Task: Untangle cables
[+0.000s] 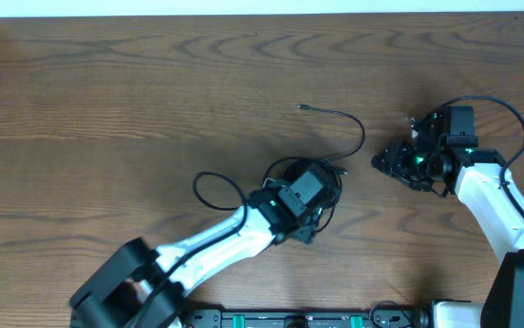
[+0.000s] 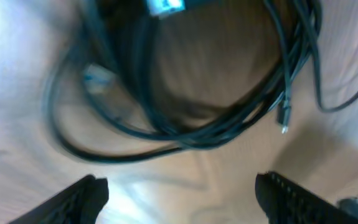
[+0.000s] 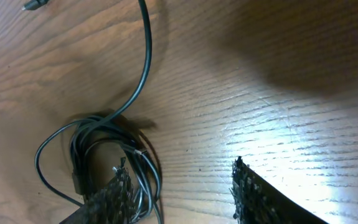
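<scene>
Black cables (image 2: 210,134) are bunched up mid-frame on the tabletop (image 1: 107,91), right under the left end effector (image 2: 180,183), which is spread wide. Right end effector (image 3: 180,168) has its jaws apart too, off at the right.

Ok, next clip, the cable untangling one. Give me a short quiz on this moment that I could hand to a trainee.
1. True or false: the left gripper is clamped on a cable.
2. Where does the small plug of the loose black cord lie? A) on the bare table, beyond the tangled bundle; B) buried inside the bundle; C) hanging off the table's edge.
3. In the overhead view, which arm's gripper hangs over the tangled bundle?
Key: 1 false, its jaws stand open with no cable between them. 2 A. 3 the left.
</scene>
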Tool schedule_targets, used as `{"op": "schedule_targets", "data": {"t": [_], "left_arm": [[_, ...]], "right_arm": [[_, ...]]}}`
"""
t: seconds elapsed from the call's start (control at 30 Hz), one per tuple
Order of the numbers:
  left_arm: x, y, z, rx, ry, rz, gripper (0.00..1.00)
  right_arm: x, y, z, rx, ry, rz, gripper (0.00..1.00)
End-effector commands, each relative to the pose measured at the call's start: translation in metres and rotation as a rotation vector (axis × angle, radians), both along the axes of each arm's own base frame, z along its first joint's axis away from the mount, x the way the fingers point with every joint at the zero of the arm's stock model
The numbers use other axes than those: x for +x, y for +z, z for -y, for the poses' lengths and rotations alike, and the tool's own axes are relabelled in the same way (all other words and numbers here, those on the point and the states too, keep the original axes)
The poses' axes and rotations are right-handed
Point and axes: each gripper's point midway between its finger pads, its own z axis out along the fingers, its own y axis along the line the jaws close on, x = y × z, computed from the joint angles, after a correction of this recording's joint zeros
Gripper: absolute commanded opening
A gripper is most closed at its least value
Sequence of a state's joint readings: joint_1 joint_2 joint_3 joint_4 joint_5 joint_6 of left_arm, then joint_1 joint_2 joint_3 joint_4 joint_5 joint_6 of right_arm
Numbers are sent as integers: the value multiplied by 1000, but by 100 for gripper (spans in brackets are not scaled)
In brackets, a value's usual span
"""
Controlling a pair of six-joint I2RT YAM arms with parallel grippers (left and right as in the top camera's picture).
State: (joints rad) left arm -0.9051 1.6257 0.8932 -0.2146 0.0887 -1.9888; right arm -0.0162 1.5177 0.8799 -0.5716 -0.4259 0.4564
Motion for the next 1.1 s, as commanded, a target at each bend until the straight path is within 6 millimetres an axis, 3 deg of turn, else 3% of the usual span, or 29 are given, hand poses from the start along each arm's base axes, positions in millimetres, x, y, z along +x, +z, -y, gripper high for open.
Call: {"op": "schedule_targets", "data": {"t": [0.0, 0.17, 0.27, 0.3, 0.4, 0.63, 0.83, 0.87, 1.07], "left_arm": [[15, -15, -1, 13, 103, 15, 82], [17, -36, -5, 54, 116, -2, 81], [17, -37, -6, 55, 116, -2, 80], [18, -37, -6, 56, 117, -2, 77], [18, -38, -10, 72, 125, -4, 49], [16, -49, -24, 142, 141, -14, 47], [17, -63, -32, 233, 47, 25, 19], [18, -63, -33, 244, 18, 35, 10], [32, -53, -42, 310, -206, 136, 8]], "right_arm": [[-1, 0, 3, -18, 17, 10, 50], [-2, 0, 2, -21, 26, 10, 50], [-2, 0, 3, -28, 40, 16, 51], [-2, -1, 3, -33, 38, 16, 51], [-2, -1, 3, -33, 38, 16, 52], [-2, -1, 3, -33, 38, 16, 52], [-2, -1, 3, -33, 38, 16, 52], [-2, -1, 3, -33, 38, 16, 52], [-2, -1, 3, -33, 38, 16, 51]]}}
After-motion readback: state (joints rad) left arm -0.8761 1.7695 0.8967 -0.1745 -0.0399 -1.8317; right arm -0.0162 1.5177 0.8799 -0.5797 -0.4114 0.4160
